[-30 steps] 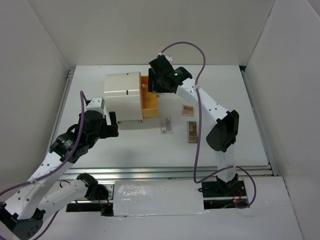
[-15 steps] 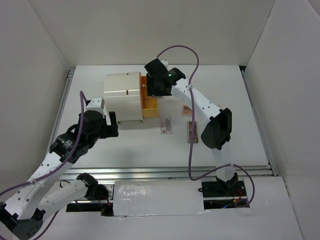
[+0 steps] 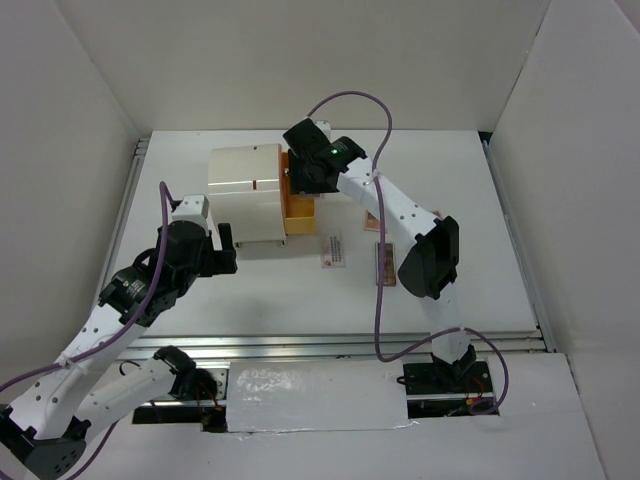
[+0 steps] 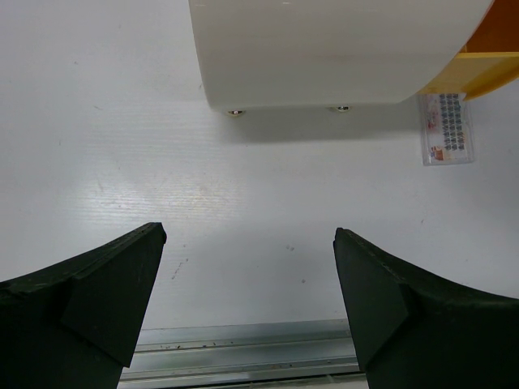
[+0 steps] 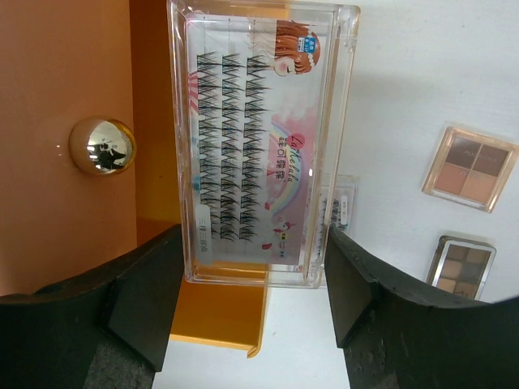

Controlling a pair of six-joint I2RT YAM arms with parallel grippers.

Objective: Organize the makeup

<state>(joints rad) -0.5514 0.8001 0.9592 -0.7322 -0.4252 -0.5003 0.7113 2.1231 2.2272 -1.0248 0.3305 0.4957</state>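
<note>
My right gripper [image 5: 253, 275] is shut on a clear white-pink eyelash packet [image 5: 259, 146], its fingers pressing the packet's two long sides. The packet hangs over the open orange drawer [image 5: 219, 312] of the cream box [image 3: 245, 190], beside the drawer's shiny knob [image 5: 101, 146]. From above, the right gripper [image 3: 305, 175] sits over the drawer [image 3: 300, 210]. On the table lie another packet [image 3: 333, 250], a brown eyeshadow palette [image 3: 385, 265] and a square pink-beige compact [image 5: 470, 168]. My left gripper [image 4: 247, 284] stands open over bare table, in front of the box [image 4: 340, 49].
The cream box stands at the back left of the table with its drawer pulled out to the right. A metal rail [image 4: 243, 356] runs along the near table edge. White walls close in the table on three sides.
My right arm has moved down a little with the eyelash packet, still over the drawer. The left arm has not moved.
</note>
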